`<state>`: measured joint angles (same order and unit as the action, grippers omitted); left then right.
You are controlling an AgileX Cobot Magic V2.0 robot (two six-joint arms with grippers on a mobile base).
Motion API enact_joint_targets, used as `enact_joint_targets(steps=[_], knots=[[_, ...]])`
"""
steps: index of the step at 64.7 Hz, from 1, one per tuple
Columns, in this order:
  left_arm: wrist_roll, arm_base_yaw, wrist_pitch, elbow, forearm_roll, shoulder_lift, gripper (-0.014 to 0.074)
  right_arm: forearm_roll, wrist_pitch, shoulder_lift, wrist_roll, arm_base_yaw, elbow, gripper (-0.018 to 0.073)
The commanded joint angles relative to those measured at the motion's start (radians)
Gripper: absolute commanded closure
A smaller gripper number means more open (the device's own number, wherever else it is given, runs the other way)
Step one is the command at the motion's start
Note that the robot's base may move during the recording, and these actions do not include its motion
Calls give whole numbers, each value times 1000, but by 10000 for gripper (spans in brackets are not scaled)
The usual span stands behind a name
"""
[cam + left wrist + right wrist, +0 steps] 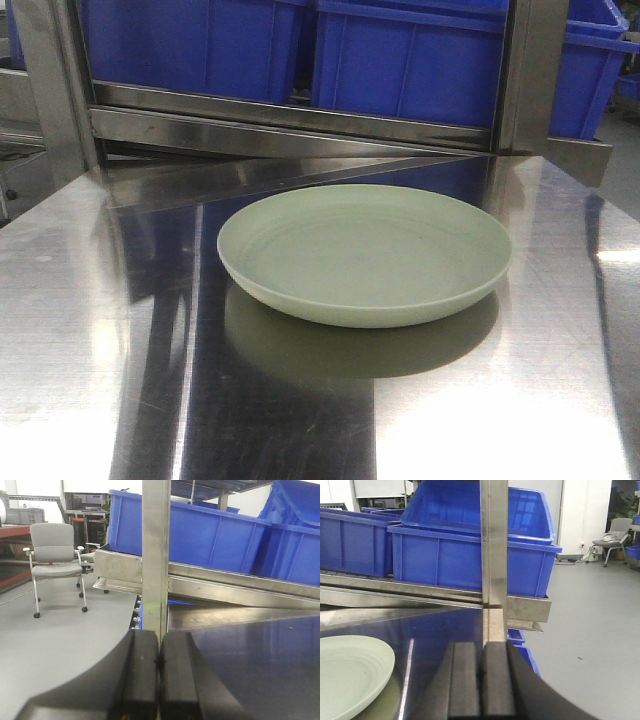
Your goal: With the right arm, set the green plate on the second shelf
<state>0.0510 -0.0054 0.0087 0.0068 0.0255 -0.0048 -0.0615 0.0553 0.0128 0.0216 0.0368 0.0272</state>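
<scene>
The green plate (365, 253) lies flat in the middle of a shiny steel table (90, 330); it is round, pale sage, with a low rim and faint rings. In the right wrist view the same green plate (347, 672) sits at the lower left, apart from my right gripper (482, 647), which is shut with nothing between its black pads. My left gripper (159, 637) is also shut and empty, near the table's left edge in front of a steel upright (156, 555). Neither gripper shows in the front view.
Behind the table runs a steel shelf rail (290, 115) carrying blue plastic bins (400, 60). A steel post (493, 545) stands at the table's right rear corner. Grey floor and an office chair (55, 557) lie off to the left.
</scene>
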Motion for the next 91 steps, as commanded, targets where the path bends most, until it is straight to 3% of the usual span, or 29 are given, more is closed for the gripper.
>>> enact_joint_targets(steps=[1,12,28,34,46,54,62,72,78,91], knots=[[6,-5,-83,42,-9,-17,466,9,96,-9,-7,-3,-18,508],[6,-5,-83,42,-9,-17,466,7,122,-9,-7,-3,-18,508],[6,-5,-83,42,-9,-17,466,7,395,-9,-6,-3,-25,508],[6,-5,-83,42,-9,-17,466,10,415,-14,-6,-3,-78,508],[6,-5,-83,42,-9,-17,466,10,70,-155,13,-3,-356,508],[6,-5,-83,42,-9,-17,466,0,-55,-339,14,-2,-579,508],[6,-5,-83,42,-9,-17,466,-68,-237,-537,15,-2,-777,508],[6,-5,-83,42,-9,-17,466,-190,-584,-812,7,21,-965,508],[6,-5,-83,42,-9,-17,466,-249,-666,-943,-14,61,-1016,508],[6,-5,-83,42,-9,-17,466,-363,-699,-1155,-14,126,-1026,485]])
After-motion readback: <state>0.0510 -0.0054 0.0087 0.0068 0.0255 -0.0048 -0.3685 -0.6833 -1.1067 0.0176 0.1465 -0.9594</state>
